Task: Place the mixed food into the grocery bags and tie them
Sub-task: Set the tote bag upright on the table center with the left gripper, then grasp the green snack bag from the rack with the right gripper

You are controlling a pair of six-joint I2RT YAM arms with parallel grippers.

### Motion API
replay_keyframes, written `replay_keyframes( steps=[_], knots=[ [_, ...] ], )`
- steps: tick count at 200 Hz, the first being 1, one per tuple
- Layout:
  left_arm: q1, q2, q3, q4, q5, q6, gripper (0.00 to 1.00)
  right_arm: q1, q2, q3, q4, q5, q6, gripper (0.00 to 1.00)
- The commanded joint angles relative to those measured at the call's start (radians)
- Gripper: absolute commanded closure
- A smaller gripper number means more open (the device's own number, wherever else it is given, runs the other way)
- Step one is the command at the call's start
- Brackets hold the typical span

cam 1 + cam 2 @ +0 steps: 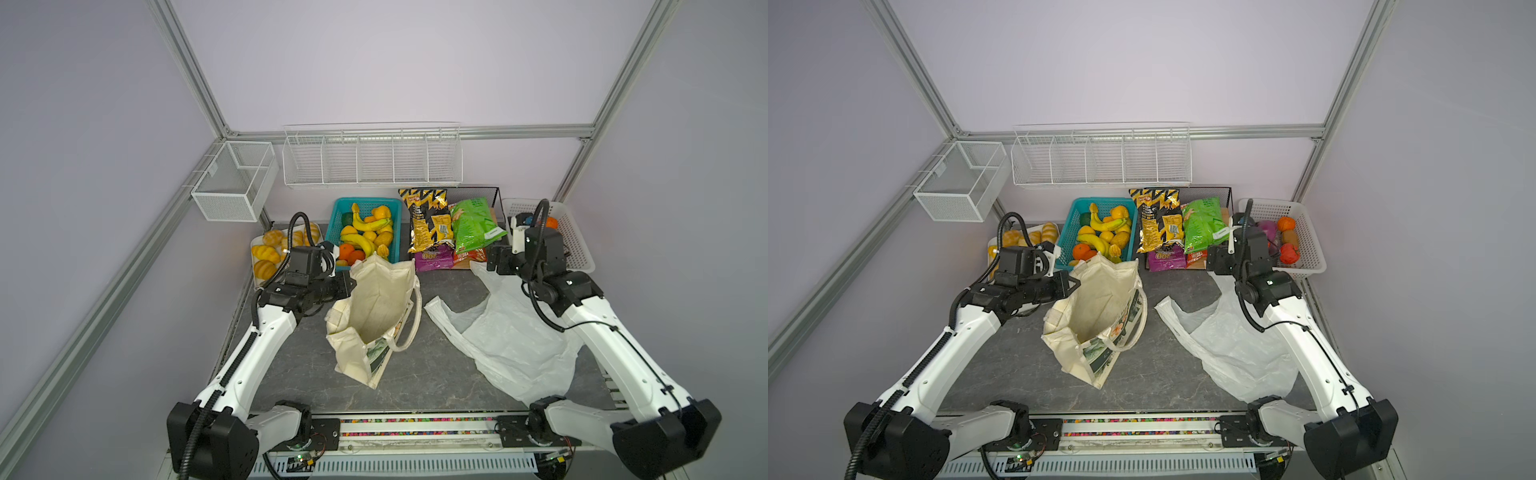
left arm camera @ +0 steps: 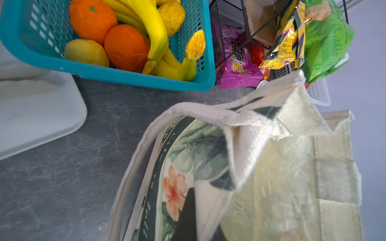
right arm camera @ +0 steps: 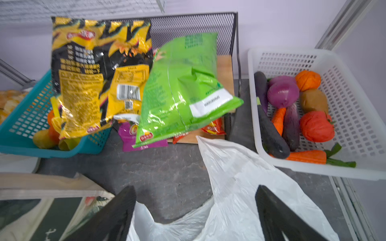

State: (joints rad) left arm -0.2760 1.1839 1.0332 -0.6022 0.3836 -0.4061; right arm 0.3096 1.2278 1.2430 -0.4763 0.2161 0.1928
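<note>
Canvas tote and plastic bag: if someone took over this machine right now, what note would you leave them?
Left hand: shut on the canvas tote at its rim, holding it open.
Right hand: open, over the plastic bag, which lies flat on the table.
Black-and-yellow snack bag and green snack bag lean in the black mesh rack; the orange-red vegetable sits in the white basket.
Done: nothing packed.
Left: load all three, tie both bags.
</note>
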Motion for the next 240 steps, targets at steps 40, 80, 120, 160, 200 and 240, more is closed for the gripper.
replay_keyframes(
  steps=[40,80,120,160,200,240],
  knots=[
    [0.004,-0.011,-0.048,0.134,0.024,-0.119,1.0,-0.003,0.206,0.168,-0.075,0.032,-0.071,0.06],
    [0.003,-0.019,-0.067,0.17,0.024,-0.112,1.0,-0.127,0.357,0.334,-0.15,-0.194,-0.15,0.04],
    [0.003,-0.025,-0.063,0.16,0.011,-0.097,1.0,-0.127,0.499,0.512,-0.218,-0.292,-0.206,0.0],
    [0.003,-0.032,-0.064,0.17,0.005,-0.092,1.0,-0.127,0.621,0.647,-0.24,-0.281,-0.203,0.02],
    [0.003,-0.031,-0.062,0.167,0.006,-0.087,1.0,-0.129,0.731,0.751,-0.279,-0.285,-0.196,0.15],
    [0.004,-0.033,-0.061,0.166,0.006,-0.079,1.0,-0.129,0.739,0.77,-0.294,-0.305,-0.193,0.48]
  ],
)
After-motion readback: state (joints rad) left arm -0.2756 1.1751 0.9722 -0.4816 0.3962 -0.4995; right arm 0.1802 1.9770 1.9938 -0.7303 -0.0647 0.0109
